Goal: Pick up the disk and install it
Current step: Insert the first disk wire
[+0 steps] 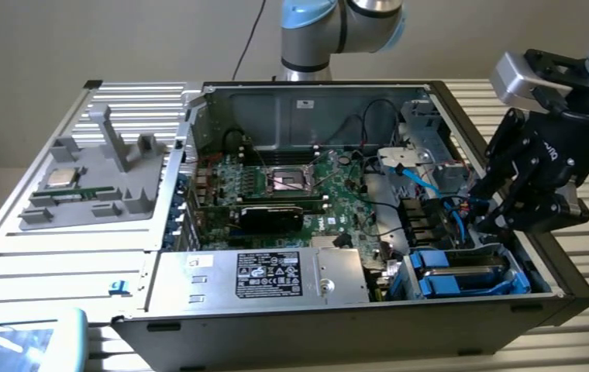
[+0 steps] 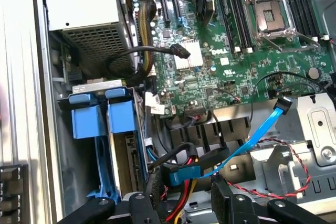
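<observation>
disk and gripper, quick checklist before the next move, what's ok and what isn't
1. Gripper open: ok, the fingers stand apart.
2. Gripper empty: ok, nothing is clamped between them.
3. Disk found: ok, it sits in its blue carrier in the drive bay, beside the gripper.
4. Disk fully seated: cannot tell; the bay walls hide its lower edge.
5. Cables clear of the fingers: not ok; the blue cable ends right between the fingertips, beside red and yellow wires.
6. Case open for access: ok.
</observation>
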Action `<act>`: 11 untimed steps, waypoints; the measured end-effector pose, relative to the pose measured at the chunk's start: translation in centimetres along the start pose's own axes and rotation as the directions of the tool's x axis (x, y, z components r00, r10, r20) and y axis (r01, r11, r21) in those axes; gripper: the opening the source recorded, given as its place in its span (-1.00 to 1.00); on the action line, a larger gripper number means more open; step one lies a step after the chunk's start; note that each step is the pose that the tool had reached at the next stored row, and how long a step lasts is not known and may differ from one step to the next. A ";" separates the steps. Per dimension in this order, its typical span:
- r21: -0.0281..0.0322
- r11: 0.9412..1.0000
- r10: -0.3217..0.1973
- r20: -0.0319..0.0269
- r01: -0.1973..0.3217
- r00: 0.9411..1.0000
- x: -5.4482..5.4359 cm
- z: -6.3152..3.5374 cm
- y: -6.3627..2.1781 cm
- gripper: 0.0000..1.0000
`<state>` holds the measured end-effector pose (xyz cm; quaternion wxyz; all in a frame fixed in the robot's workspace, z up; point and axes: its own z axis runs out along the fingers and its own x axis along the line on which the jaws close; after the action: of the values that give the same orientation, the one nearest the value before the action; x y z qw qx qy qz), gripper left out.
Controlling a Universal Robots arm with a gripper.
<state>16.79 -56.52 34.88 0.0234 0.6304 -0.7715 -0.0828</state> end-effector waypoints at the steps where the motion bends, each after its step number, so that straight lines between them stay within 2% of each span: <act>1: 0.000 1.000 0.010 0.003 -0.010 1.000 0.0 0.01 0.00 0.04; 3: -0.002 1.000 0.023 0.007 -0.023 1.000 0.1 0.00 0.00 0.04; 6: -0.012 0.999 0.029 0.005 -0.029 1.000 0.4 -0.04 -0.06 0.04; 7: -0.014 0.999 0.031 0.006 -0.031 1.000 0.5 -0.03 -0.08 0.04; 9: -0.015 0.999 0.038 0.007 -0.038 0.999 0.5 -0.01 -0.09 0.04; 11: -0.016 0.999 0.046 0.012 -0.046 0.999 0.5 0.01 -0.10 0.04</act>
<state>16.79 -57.02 34.82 0.0254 0.6117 -0.7854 -0.0920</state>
